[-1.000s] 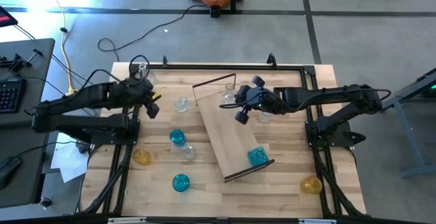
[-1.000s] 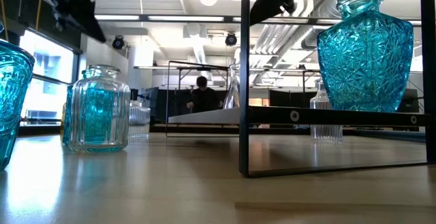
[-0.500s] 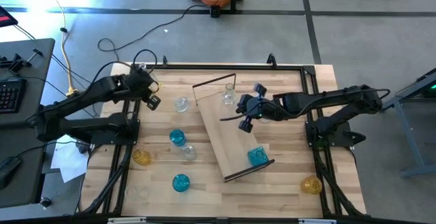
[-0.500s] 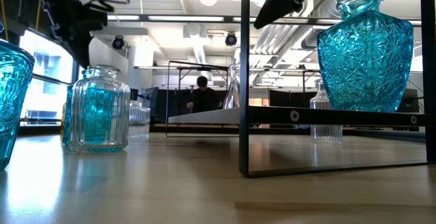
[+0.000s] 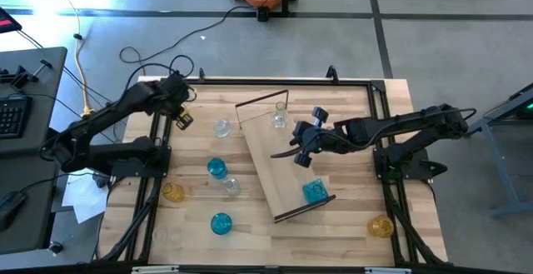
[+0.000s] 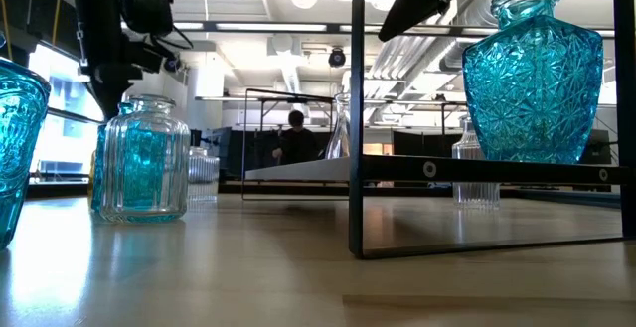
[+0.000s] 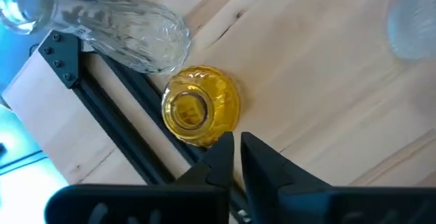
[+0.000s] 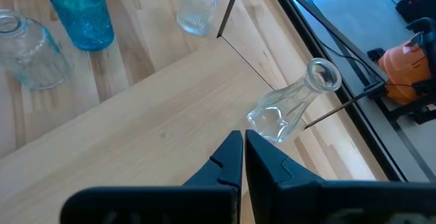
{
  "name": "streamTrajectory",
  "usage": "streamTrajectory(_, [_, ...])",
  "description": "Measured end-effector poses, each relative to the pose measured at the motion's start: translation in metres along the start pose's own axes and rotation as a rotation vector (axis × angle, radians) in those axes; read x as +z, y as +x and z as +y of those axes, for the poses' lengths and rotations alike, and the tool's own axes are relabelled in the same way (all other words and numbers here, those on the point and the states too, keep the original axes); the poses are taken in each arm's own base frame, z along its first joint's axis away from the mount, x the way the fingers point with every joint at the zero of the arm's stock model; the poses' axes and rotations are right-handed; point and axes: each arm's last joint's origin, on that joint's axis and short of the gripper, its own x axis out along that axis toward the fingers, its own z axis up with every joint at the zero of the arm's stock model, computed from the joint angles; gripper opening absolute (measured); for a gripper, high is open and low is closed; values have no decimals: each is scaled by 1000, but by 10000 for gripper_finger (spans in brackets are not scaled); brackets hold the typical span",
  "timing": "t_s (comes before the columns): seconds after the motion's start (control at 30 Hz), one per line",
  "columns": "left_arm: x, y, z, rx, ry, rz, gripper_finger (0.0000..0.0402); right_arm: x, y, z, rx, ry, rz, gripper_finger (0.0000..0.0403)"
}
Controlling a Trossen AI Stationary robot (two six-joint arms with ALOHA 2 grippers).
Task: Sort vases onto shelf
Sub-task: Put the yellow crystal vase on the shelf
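We note the left gripper (image 7: 235, 146) poised well above a small amber vase (image 7: 199, 109), fingers nearly together with only a thin gap and nothing between them; it sits at the far left corner of the table (image 5: 333, 232), beside a clear vase (image 7: 119, 30) that leans over the dark frame rail. We judge this a lining-up for a pick, since the amber vase's open mouth faces the wrist camera and the fingertips have come down towards it, though still well above and to the side of its mouth

The right gripper (image 8: 243, 149) is clenched and empty, hovering over the shelf (image 5: 283, 161) near a clear narrow-necked vase (image 8: 289, 108) that stands at the shelf's far end by the metal rim. It seems clear of that vase, not touching

Outward: a blue cut-glass vase (image 5: 314, 191) stands at the shelf's near end. Loose on the table we count blue vases (image 5: 216, 168), more clear ones, and amber ones at either side near the front. Most sorting looks undone
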Motion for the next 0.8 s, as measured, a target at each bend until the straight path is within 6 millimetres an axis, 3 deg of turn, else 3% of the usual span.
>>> streamTrajectory(0.23, [3,8,6,57,83,53,83,0,0,0,-4,-2,4,0])
streamTrajectory(0.47, [5,13,8,-22,120,62,142,-1,0,0,-5,-3,4,0])
streamTrajectory(0.8, [8,20,14,-59,113,75,184,-1,0,0,-5,2,4,0])
